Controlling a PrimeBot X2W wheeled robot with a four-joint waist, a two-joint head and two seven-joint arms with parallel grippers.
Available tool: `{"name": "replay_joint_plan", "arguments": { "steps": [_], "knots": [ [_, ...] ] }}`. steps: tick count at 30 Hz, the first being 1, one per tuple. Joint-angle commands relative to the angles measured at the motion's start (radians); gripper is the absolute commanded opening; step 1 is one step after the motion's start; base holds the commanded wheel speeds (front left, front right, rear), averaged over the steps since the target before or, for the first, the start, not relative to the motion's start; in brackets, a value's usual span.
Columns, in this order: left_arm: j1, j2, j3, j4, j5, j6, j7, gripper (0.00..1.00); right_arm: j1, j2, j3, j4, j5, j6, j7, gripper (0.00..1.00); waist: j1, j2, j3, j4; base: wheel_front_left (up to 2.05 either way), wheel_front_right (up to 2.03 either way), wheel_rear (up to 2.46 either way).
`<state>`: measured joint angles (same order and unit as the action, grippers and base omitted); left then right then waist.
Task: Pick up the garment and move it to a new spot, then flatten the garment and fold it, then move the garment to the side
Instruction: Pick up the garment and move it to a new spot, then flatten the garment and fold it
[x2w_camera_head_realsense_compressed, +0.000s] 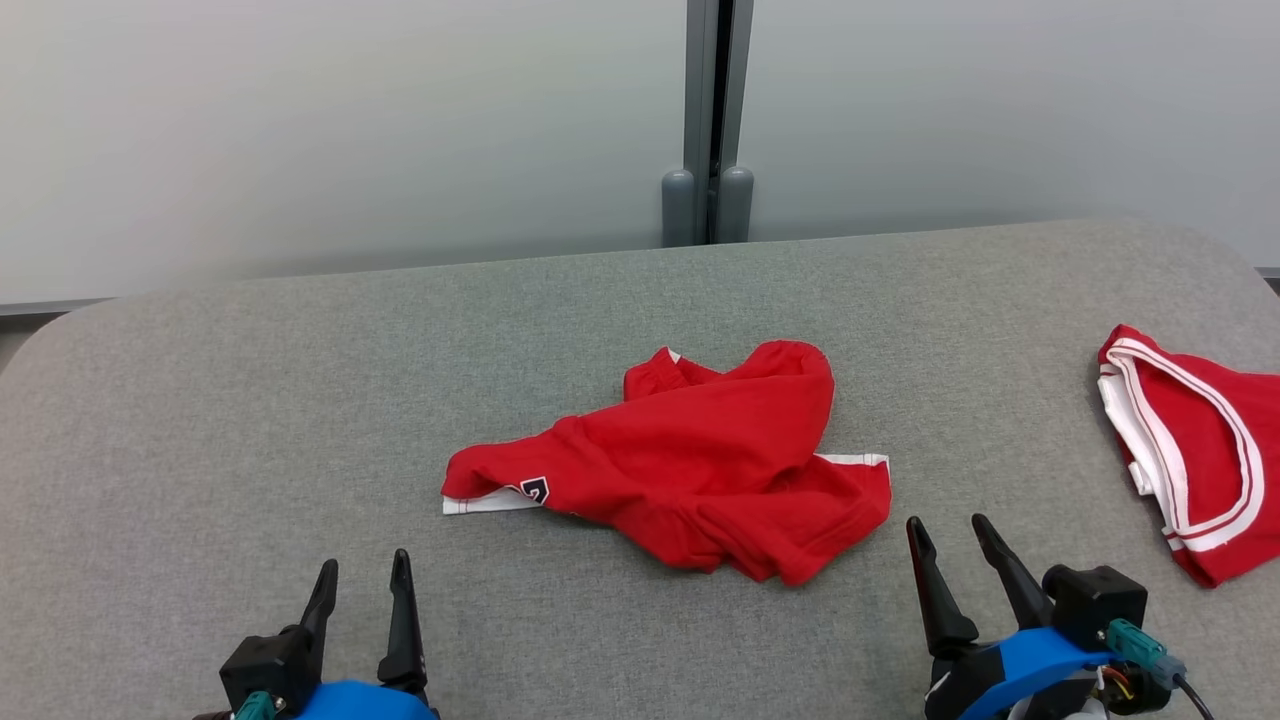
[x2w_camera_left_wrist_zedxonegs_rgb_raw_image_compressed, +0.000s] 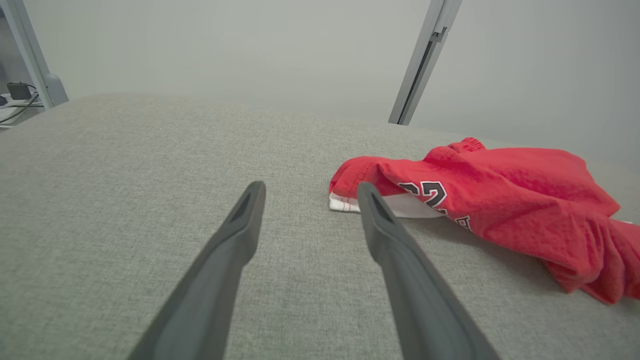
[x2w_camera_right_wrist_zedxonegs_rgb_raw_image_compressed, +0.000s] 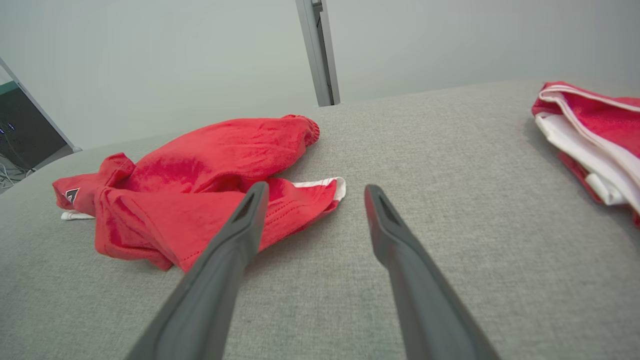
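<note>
well, the left gripper (x2w_camera_head_realsense_compressed: 364, 560) sat at the near left of the grey padded table (x2w_camera_head_realsense_compressed: 200, 400). its two dark fingers were spread wide, with nothing between them. the right gripper (x2w_camera_head_realsense_compressed: 946, 522) sat at the near right, also spread wide and empty. both pointed toward the far side of the table. the red garment (x2w_camera_head_realsense_compressed: 690, 470) lay in a crumpled heap in the middle of the table, between the two grippers and a bit farther back. it was closer to the right gripper, whose tips were just beside its near right corner but not touching it. a white hem (x2w_camera_head_realsense_compressed: 480, 503) and a black number (x2w_camera_head_realsense_compressed: 535, 490) showed at its left end. a second red and white garment (x2w_camera_head_realsense_compressed: 1190, 450) lay well apart, at the right edge of the table. behind the table stood a pale wall with a grey post (x2w_camera_head_realsense_compressed: 708, 110).
</note>
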<state>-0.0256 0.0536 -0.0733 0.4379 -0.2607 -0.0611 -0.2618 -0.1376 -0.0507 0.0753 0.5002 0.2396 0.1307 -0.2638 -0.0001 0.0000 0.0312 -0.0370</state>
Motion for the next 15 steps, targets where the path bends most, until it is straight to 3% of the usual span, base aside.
{"name": "replay_joint_plan", "arguments": {
  "steps": [1,15],
  "knots": [
    [-0.007,-0.003,0.006,-0.006,0.01,-0.004,-0.004,1.0,0.006,-0.001,-0.003,0.0,0.0,0.0,0.0,1.0,0.0001,0.0,0.002,0.002,0.0,0.0,0.0],
    [-0.053,-0.003,-0.058,-0.014,-0.027,-0.004,-0.004,1.0,-0.095,-0.001,-0.037,0.016,-0.028,0.0,0.0,1.0,0.0001,0.0,0.074,0.032,0.0,0.0,0.0]
  ]
}}
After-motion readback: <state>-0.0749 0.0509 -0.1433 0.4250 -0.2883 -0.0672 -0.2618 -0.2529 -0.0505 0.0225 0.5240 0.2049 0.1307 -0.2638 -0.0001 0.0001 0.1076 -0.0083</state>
